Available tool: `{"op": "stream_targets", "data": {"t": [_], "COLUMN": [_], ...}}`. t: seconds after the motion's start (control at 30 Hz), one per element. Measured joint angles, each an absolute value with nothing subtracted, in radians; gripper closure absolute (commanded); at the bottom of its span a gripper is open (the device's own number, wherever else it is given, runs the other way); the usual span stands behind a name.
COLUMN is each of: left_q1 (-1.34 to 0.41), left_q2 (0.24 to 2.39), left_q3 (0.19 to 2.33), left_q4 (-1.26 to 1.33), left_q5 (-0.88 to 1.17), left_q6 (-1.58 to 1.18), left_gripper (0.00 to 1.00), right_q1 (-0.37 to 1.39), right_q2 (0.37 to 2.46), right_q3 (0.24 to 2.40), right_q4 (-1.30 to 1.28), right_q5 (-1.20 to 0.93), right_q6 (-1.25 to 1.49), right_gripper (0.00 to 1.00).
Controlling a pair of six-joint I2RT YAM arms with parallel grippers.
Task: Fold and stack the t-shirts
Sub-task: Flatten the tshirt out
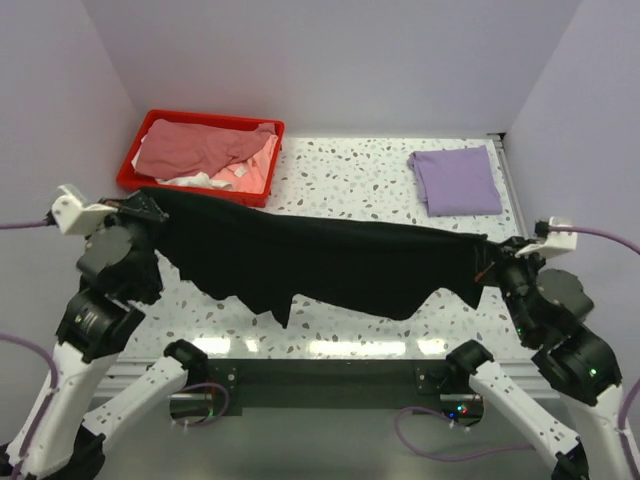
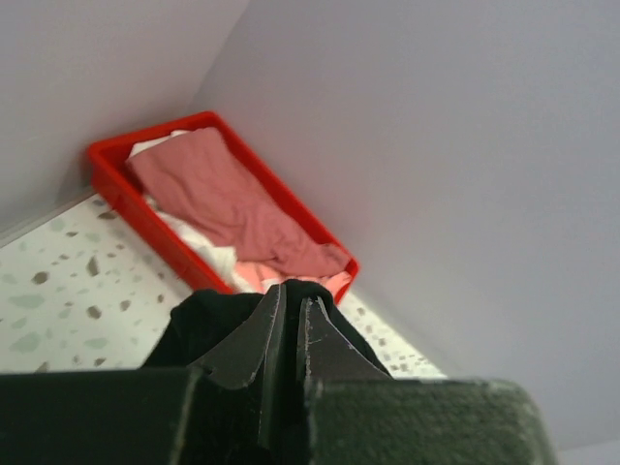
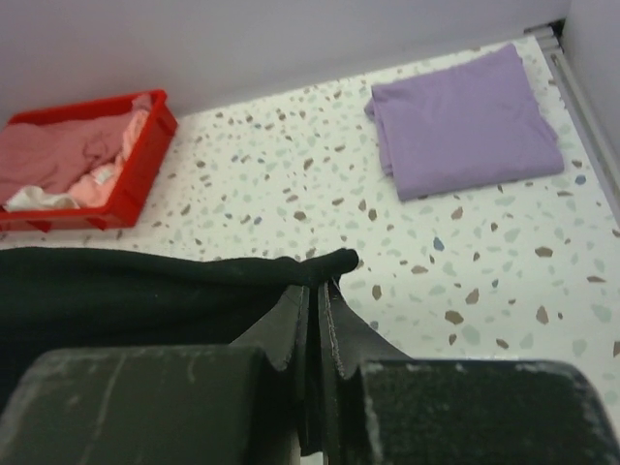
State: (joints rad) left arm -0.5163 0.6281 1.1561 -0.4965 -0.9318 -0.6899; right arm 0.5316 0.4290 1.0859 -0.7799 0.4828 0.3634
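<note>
A black t-shirt (image 1: pixel 320 262) hangs over the tabletop (image 1: pixel 340 170), pulled out long between the two arms. The left arm (image 1: pixel 110 255) holds one end, close to the red bin (image 1: pixel 128 168). The left jaws are pressed together on a bunch of the black cloth, and some cloth pokes up past their tips. The right arm (image 1: pixel 550 300) holds the other end at the right side of the tabletop. The right jaws are clamped on that end too, and a little roll of black cloth sticks out just beyond them. The top edge of the shirt runs almost straight from arm to arm, a bit higher on the left. The bottom edge hangs down in wavy points, and I cannot tell if they touch the tabletop. A light purple t-shirt (image 1: pixel 456 180) lies folded flat near the far right corner, well apart from the black one. In the red bin a dusty pink t-shirt (image 1: pixel 195 148) lies crumpled on top, with a white one (image 1: pixel 185 181) peeking out under it
</note>
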Motion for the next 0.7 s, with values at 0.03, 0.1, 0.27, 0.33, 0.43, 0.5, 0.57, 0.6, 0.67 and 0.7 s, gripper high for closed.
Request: {"op": "stream_targets", "data": {"t": [0.03, 0.1, 0.27, 0.33, 0.43, 0.5, 0.57, 0.6, 0.67, 0.7], "left_q1": [-0.516, -0.514, -0.464, -0.435, -0.401, -0.377, -0.352, -0.34, -0.321, -0.314], "left_q2": [0.657, 0.734, 0.962, 1.039, 1.108, 1.142, 1.174, 1.194, 1.236, 1.26], "left_q3": [1.145, 1.11, 1.015, 0.987, 0.952, 0.942, 0.938, 0.938, 0.938, 0.938], "left_q4": [-0.505, -0.521, -0.545, -0.538, -0.503, -0.469, -0.43, -0.411, -0.369, -0.349], "left_q5": [-0.952, -0.982, -0.985, -0.965, -0.926, -0.896, -0.868, -0.856, -0.834, -0.822], "left_q6": [-0.702, -0.731, -0.769, -0.771, -0.764, -0.757, -0.748, -0.743, -0.732, -0.722], "left_gripper": [1.0, 1.0, 1.0, 1.0, 1.0, 1.0, 1.0, 1.0, 1.0, 1.0], "right_q1": [0.532, 0.532, 0.531, 0.531, 0.531, 0.531, 0.529, 0.525, 0.513, 0.505], "right_q2": [0.434, 0.46, 0.612, 0.664, 0.742, 0.785, 0.827, 0.851, 0.9, 0.928], "right_q3": [1.056, 0.995, 0.905, 0.892, 0.871, 0.86, 0.858, 0.858, 0.858, 0.858], "right_q4": [-0.78, -0.779, -0.767, -0.746, -0.702, -0.669, -0.636, -0.612, -0.568, -0.548], "right_q5": [0.488, 0.514, 0.571, 0.587, 0.611, 0.62, 0.627, 0.633, 0.638, 0.637], "right_q6": [0.375, 0.397, 0.414, 0.414, 0.41, 0.407, 0.4, 0.397, 0.384, 0.378], "right_gripper": [0.98, 0.98, 0.98, 0.98, 0.97, 0.97, 0.97, 0.97, 0.97, 0.97]}}
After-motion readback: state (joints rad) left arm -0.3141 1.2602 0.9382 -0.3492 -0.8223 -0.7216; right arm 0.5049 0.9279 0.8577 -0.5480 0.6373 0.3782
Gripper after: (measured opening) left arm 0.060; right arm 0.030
